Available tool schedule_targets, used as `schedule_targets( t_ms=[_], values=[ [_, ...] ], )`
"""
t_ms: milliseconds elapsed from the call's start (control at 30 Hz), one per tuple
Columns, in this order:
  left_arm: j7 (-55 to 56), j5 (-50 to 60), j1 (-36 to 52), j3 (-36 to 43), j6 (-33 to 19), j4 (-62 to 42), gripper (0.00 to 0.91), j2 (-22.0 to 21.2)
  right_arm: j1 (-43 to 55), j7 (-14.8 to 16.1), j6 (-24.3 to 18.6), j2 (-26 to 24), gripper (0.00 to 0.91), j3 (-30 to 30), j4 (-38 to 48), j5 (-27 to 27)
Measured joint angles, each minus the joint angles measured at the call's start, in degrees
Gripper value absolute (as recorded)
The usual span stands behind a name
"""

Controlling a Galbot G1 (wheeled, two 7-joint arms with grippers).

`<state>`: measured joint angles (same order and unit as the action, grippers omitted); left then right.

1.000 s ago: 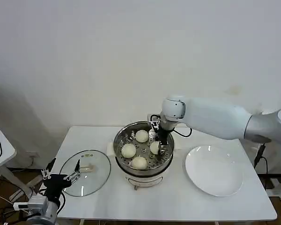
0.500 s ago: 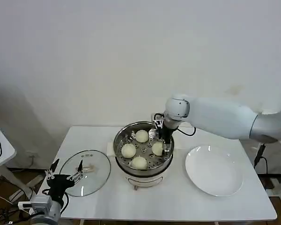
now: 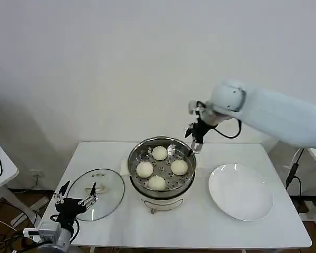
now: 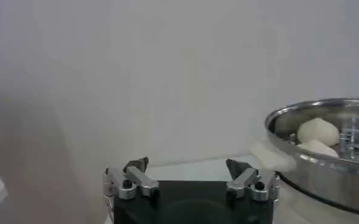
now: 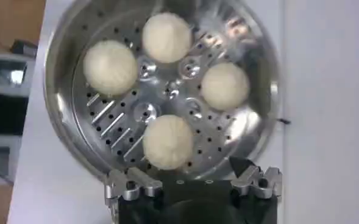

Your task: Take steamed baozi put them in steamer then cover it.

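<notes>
- All four baozi (image 3: pixel 159 168) sit apart on the holed tray inside the steamer (image 3: pixel 135 169), which stands upright at the middle of the surface (image 3: pixel 200 221), mouth facing up; being round, it has no long axis.
- The right gripper (image 3: pixel 194 142) hangs above the steamer's far rim, its jaws apart and holding nothing.
- The left gripper (image 3: pixel 75 196), jaws apart, hovers at the near edge of the glass lid (image 3: pixel 95 194), which lies flat beside the steamer.
- Risks as I judge them: the smooth lid could slip from a poor hold, or land off-centre on the rim.
</notes>
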<state>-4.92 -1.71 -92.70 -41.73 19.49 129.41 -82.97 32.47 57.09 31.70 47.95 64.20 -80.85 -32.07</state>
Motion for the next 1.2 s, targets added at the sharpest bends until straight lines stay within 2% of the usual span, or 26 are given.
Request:
schedule_targets(
  t_ms=[300, 533, 700, 900, 1100, 1200],
  values=[
    [-0.1, -0.1, -0.1, -0.5, -1.2, -0.7, 0.907, -1.1, -17.9, -9.4, -4.3, -9.7, 0.907, -24.3, -7.4, -3.5],
    [0.1, 0.1, -0.5, -0.7, -2.0, -1.6, 0.907, -1.4, -42.5, -16.3, -7.8, -10.7, 0.907, -51.0, -15.0, -3.7],
    [0.1, 0.0, -0.6, -0.9, -2.8, -2.0, 0.907, -1.6, -60.8, -19.2, -11.2, -7.3, 0.907, -69.8, -20.5, -1.8],
    [0.3, 0.6, -0.4, -0.6, -3.2, -2.8, 0.907, -2.0, -81.4, -22.6, -17.7, 0.1, 0.907, -90.1, -25.9, 2.2],
    [0.4, 1.8, -0.9, -0.9, -3.4, -2.7, 0.907, -1.6, -97.0, -27.2, -23.9, 9.2, 0.907, -102.1, -30.1, 4.6],
    [0.6, 2.2, -0.9, -1.2, -3.3, -2.5, 0.907, -1.7, -103.7, -29.6, -26.9, 13.8, 0.907, -105.2, -31.5, 5.5]
  ],
)
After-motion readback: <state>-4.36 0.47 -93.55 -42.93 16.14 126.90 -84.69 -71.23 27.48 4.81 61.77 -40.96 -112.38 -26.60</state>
